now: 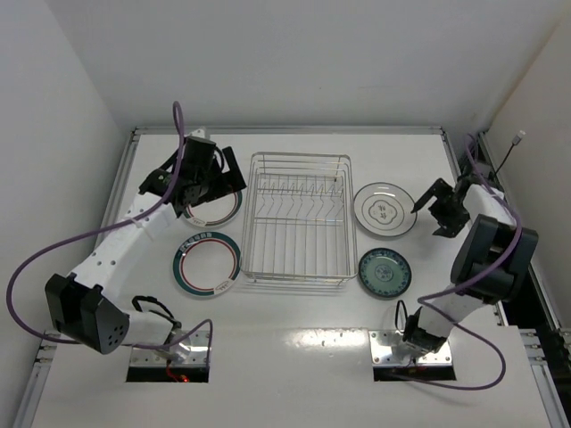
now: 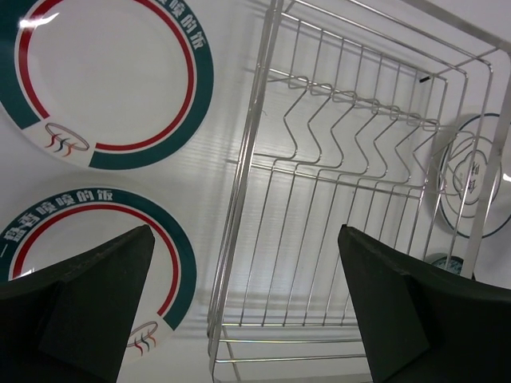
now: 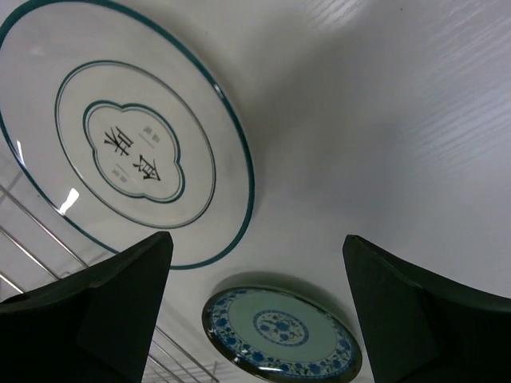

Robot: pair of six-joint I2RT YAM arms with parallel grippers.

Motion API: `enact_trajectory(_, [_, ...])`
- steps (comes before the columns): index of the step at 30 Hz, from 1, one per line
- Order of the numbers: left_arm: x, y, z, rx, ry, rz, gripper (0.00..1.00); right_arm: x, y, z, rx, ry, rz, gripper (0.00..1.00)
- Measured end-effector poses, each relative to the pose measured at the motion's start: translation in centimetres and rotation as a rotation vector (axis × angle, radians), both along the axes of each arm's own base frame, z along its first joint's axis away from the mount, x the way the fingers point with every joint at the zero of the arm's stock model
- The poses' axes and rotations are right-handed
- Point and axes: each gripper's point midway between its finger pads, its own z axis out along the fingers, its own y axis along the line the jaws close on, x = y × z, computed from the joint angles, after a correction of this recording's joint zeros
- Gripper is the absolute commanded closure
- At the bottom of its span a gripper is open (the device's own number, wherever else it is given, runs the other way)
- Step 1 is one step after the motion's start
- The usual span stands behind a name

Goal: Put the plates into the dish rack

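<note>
The dish rack (image 1: pixel 299 218) is a silver wire basket in the middle of the table, with no plates in it. Left of it lie two white plates with green rims and red rings: one in front (image 1: pixel 207 264) and one behind (image 1: pixel 223 210), partly under my left gripper (image 1: pixel 230 183). That gripper is open and empty above the gap between the plates (image 2: pixel 104 72) (image 2: pixel 88 239) and the rack (image 2: pixel 351 199). Right of the rack lie a white green-rimmed plate (image 1: pixel 384 209) (image 3: pixel 120 136) and a teal patterned plate (image 1: pixel 384 272) (image 3: pixel 279 331). My right gripper (image 1: pixel 431 212) hovers open beside them.
White walls close in the table at the back and on both sides. A raised rim runs along the table's edges (image 1: pixel 285 130). Purple cables loop from both arms. The rack's wires show at the lower left of the right wrist view (image 3: pixel 48 247).
</note>
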Motion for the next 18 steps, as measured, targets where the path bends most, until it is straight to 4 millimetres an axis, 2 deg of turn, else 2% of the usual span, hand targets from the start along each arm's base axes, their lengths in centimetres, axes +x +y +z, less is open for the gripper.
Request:
enact_trajectory(3, [0.0,0.1,-0.7,0.014,0.020,0.000,0.00,0.2,-0.9,-1.7,0.076,0.002,-0.024,0.15])
enact_trajectory(5, [0.2,0.0,-1.1,0.019,0.032,-0.001,0.00,0.5,-0.6,-2.9,0.120,0.011,-0.005,0.16])
enact_trajectory(6, [0.2,0.0,-1.3,0.023,0.037,-0.002,0.00,0.7,-0.4,-3.5,0.146,0.017,0.007,0.21])
enact_trajectory(7, [0.3,0.0,-1.5,0.025,0.041,-0.003,0.00,1.0,-0.1,-4.1,0.170,0.018,0.021,0.21])
enact_trajectory(8, [0.3,0.0,-1.6,0.027,0.045,-0.003,0.00,1.4,0.4,-4.7,0.208,0.015,0.037,0.28])
enact_trajectory(10, [0.4,-0.1,-1.9,0.032,0.052,-0.005,0.00,2.1,1.1,-5.6,0.268,0.007,0.062,0.31])
enact_trajectory(13, [0.6,-0.2,-2.6,0.039,0.067,-0.007,0.00,3.3,2.0,-5.9,0.347,-0.013,0.087,0.40])
enact_trajectory(14, [0.7,-0.2,-2.9,0.044,0.076,-0.008,0.00,3.7,2.1,-5.9,0.364,-0.027,0.094,0.45])
enact_trajectory(15, [0.8,-0.2,-3.2,0.046,0.085,-0.009,0.00,4.1,2.3,-5.9,0.379,-0.041,0.103,0.58])
enact_trajectory(17, [1.0,-0.4,-4.0,0.050,0.105,-0.014,0.00,4.7,2.6,-6.3,0.400,-0.058,0.117,0.74])
enact_trajectory(18, [1.2,-0.5,-4.3,0.051,0.112,-0.016,0.00,4.8,2.7,-6.5,0.408,-0.062,0.124,0.91])
